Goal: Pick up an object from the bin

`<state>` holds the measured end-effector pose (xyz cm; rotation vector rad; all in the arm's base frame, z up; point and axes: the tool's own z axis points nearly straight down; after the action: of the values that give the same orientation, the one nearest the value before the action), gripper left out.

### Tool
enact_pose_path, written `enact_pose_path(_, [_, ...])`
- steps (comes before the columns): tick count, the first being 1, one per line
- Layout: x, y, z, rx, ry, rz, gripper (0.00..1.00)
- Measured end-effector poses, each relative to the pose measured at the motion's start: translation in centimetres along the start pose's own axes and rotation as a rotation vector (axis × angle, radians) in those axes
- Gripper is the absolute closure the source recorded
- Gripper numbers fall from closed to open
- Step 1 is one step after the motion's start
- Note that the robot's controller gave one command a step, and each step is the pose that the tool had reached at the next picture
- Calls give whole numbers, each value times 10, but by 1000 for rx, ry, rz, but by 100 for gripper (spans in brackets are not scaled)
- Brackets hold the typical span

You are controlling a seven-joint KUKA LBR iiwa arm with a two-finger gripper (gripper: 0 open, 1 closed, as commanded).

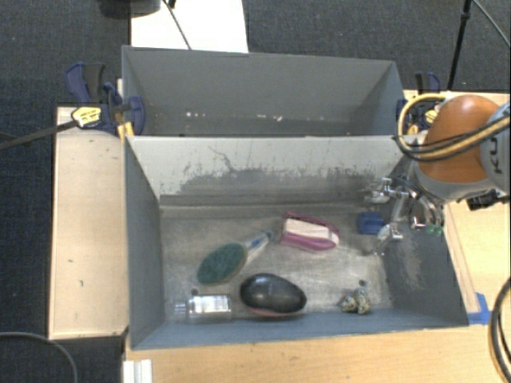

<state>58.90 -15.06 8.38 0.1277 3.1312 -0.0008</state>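
Note:
My gripper (pixel 384 212) hangs at the bin's right side, close to the right wall, with its two metal fingers spread apart, so it is open. A small blue block (pixel 368 224) lies on the floor just left of the fingertips, nearest the lower one; I cannot tell whether it touches them. A pink and white oblong thing (pixel 309 234) lies further left, mid-floor. A small crumpled greenish lump (pixel 356 302) sits by the front wall, below the gripper.
A round green brush with a pale handle (pixel 226 261) lies left of centre. A black oval thing (pixel 273 294) and a small clear bottle (pixel 203 306) rest along the front wall. The arm's orange cover and cables sit over the right rim.

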Motion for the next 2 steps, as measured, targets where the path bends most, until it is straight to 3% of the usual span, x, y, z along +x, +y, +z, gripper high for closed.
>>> enact_pose_path(2, [17, 2, 5, -1, 10, 332, 0])
